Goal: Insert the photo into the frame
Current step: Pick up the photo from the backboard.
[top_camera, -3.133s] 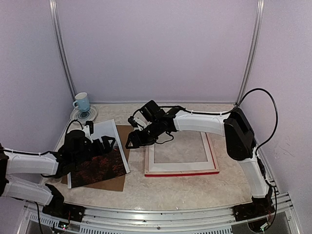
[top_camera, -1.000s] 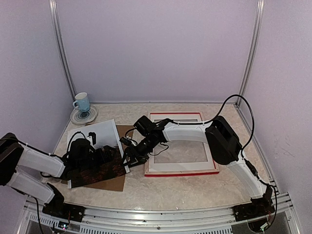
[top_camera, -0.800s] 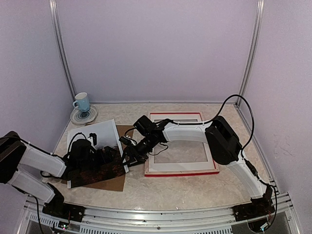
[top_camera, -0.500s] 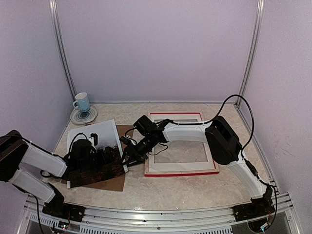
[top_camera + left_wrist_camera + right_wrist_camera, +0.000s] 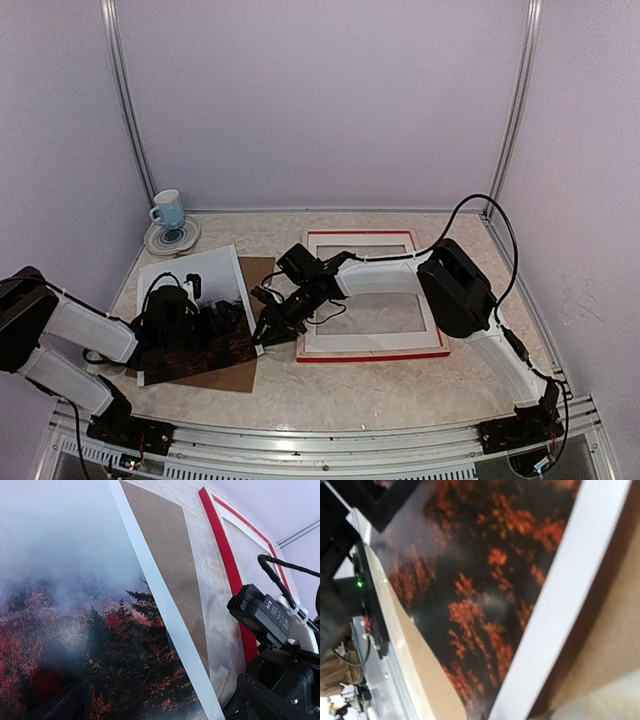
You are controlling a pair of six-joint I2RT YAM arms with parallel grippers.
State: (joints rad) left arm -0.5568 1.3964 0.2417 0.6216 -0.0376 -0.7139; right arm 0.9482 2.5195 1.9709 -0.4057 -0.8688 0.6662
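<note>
presently on the table (image 5: 380, 395), by item:

- the photo (image 5: 205, 275): face up and flat on the brown backing board (image 5: 225, 377) at the left side. its grey sky end is far from the arms and its dark red tree end is near them.
- left gripper (image 5: 228, 320): low over the photo's dark near half, fingers spread wide. one fingertip (image 5: 65, 706) is close above the print, which lies flat beneath. contact cannot be told.
- right gripper (image 5: 266, 328): tips down at the photo's right white border, toward its near corner. cannot tell whether the fingers are parted or pinching that edge; the right wrist view shows only border, print and board close up.
- the frame (image 5: 372, 354): flat, just right of the board and apart from the photo, with a white window mat (image 5: 437, 310) within its red bars.
- blue cup (image 5: 168, 209): on a saucer (image 5: 155, 240) at the far left corner.
</note>
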